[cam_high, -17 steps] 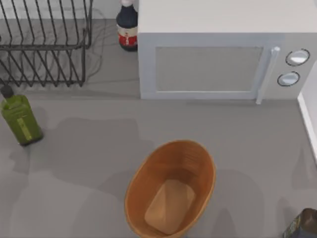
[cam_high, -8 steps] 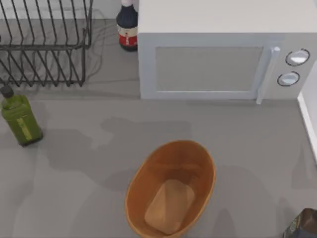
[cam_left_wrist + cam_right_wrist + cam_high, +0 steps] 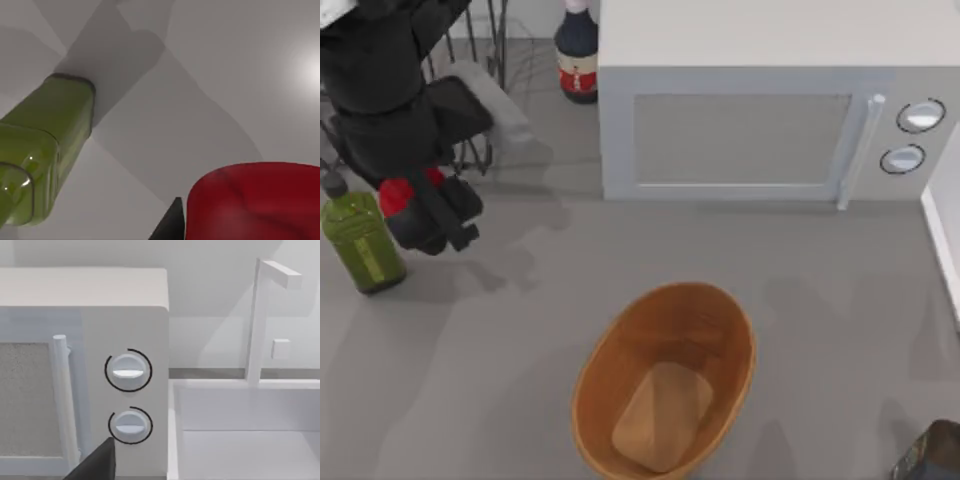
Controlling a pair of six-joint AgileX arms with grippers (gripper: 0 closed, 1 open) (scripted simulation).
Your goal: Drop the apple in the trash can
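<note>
The left gripper [image 3: 420,205] is seen in the top view at the table's left, just beside the green bottle [image 3: 360,240] and in front of the black wire rack [image 3: 410,100], with its fingers clamped on the apple [image 3: 396,194]. The apple is carried above the table, well apart from the trash can [image 3: 665,380], which stands open near the front centre. The step in hand is judged to be the carry toward the bin. It is best done by keeping the grip closed until the fruit is brought over the paler flat bottom, with the path kept clear of the green bottle and high enough to pass the bin's rim; release at the rim itself would risk a bounce outward. The apple is shown as small, round and bright red, with a smooth, faintly mottled skin in the left wrist view [image 3: 255,202], and it is much smaller than the bin's oval mouth. The right arm is parked near the microwave [image 3: 85,370], and the state of its fingers cannot be told.
</note>
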